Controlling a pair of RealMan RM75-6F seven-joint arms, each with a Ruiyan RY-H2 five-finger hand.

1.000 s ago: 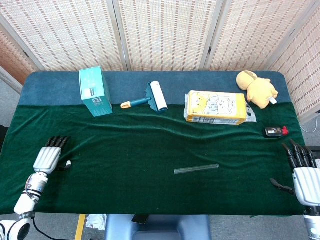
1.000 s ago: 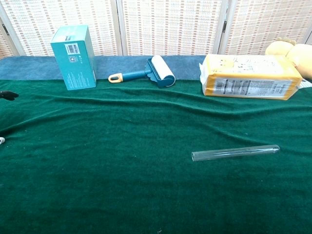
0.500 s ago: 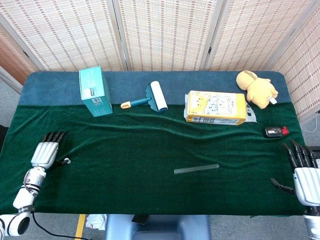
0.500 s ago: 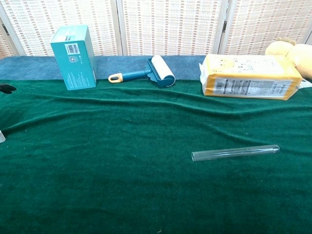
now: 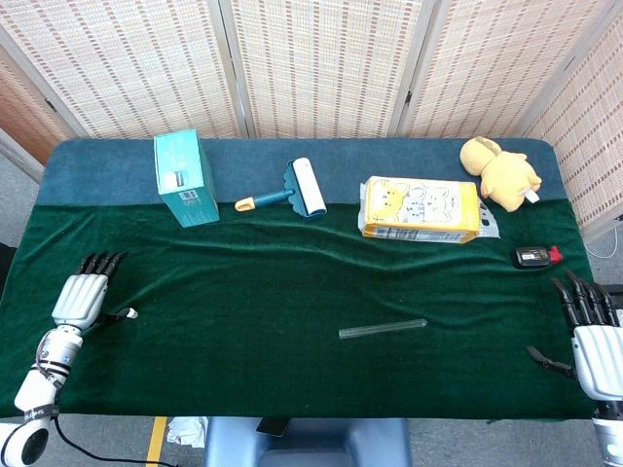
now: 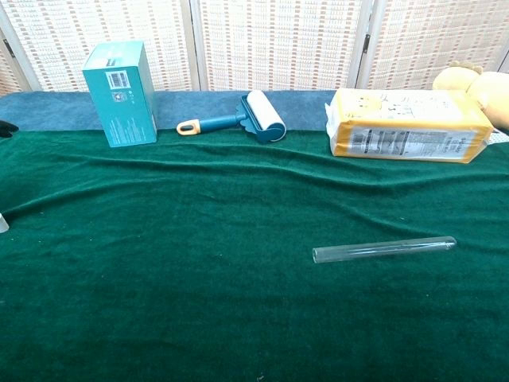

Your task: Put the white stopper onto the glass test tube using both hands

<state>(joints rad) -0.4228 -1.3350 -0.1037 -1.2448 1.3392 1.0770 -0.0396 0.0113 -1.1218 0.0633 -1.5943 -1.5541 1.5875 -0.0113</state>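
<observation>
My left hand [image 5: 80, 297] rose a little, the white stopper [image 5: 132, 313] beside it, ungrasped; my right hand [image 5: 589, 331] waited, fingers spread (both empty). The glass test tube [image 5: 383, 329] lay untouched toward three o'clock of the stopper.

Clear glass test tube [image 6: 384, 248] — matt velvety cloth [image 6: 199, 239].

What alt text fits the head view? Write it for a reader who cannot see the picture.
A clear glass test tube lies untouched on a green cloth-covered table, with the left hand beside a small white stopper at the left edge and the right hand open at the right edge. A teal box, lint roller, yellow packet and plush toy line the back.
</observation>
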